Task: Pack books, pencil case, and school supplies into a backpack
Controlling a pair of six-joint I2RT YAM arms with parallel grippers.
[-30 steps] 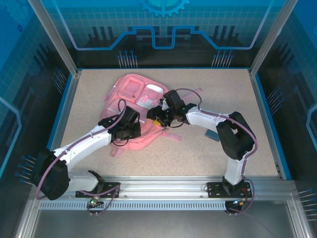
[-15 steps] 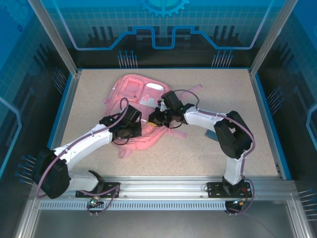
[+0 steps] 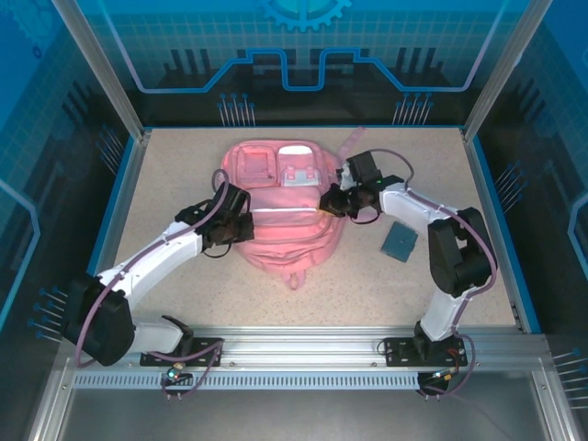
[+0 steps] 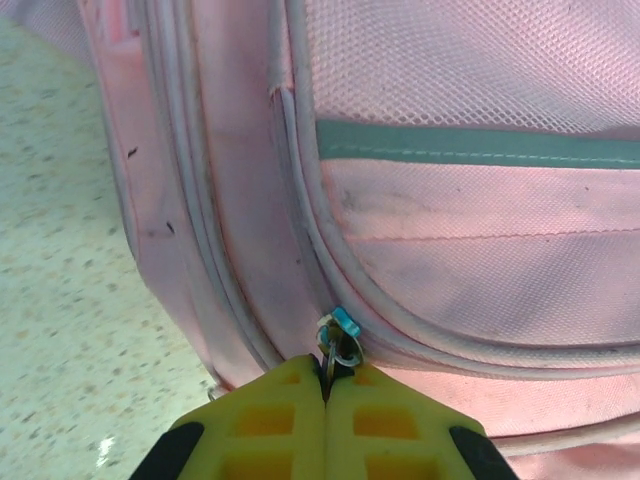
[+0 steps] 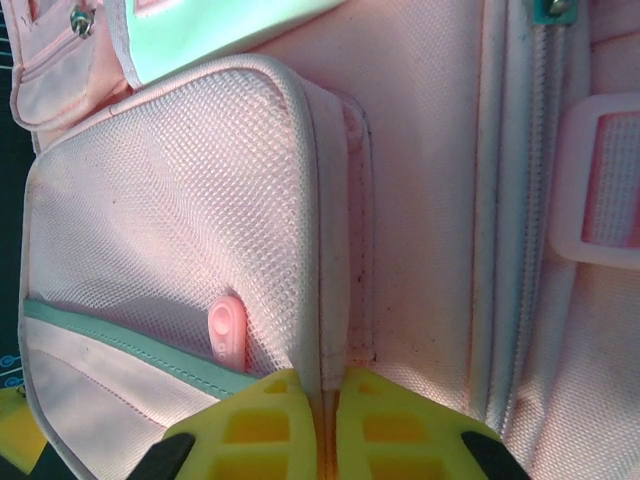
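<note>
- Top external view showed the pink backpack (image 3: 285, 216) lying flat, front pockets up, on the tabletop (image 3: 175, 175). The left arm (image 3: 156, 262) reached the backpack's left edge and the right arm (image 3: 413, 207) its right edge.
- Left jaws were fully closed, pinching the small metal zipper pull (image 4: 340, 345) on the backpack's side seam, as the left wrist view made plain.
- Right jaws were closed too, and appeared to nip the piped edge of the mesh pocket (image 5: 170, 190) on the backpack's right side. A pink tab (image 5: 227, 332) sat inside that pocket, just beside the jaws.
- A small teal flat piece (image 3: 401, 241) lay on the tabletop to the right of the backpack, apart from it.
- By its look, the backpack was soft, floppy and probably light. It would likely sag and slide rather than hold its shape, and loose fabric pinched anywhere would only bunch up.
- The best holds seemed to be the zipper pull for opening and a firm seam or piping for bracing. The pull was tiny, smooth metal, so it could slip free if tugged off-line.
- The next move probably called for drawing the zipper along its track while the other side anchored the backpack.
</note>
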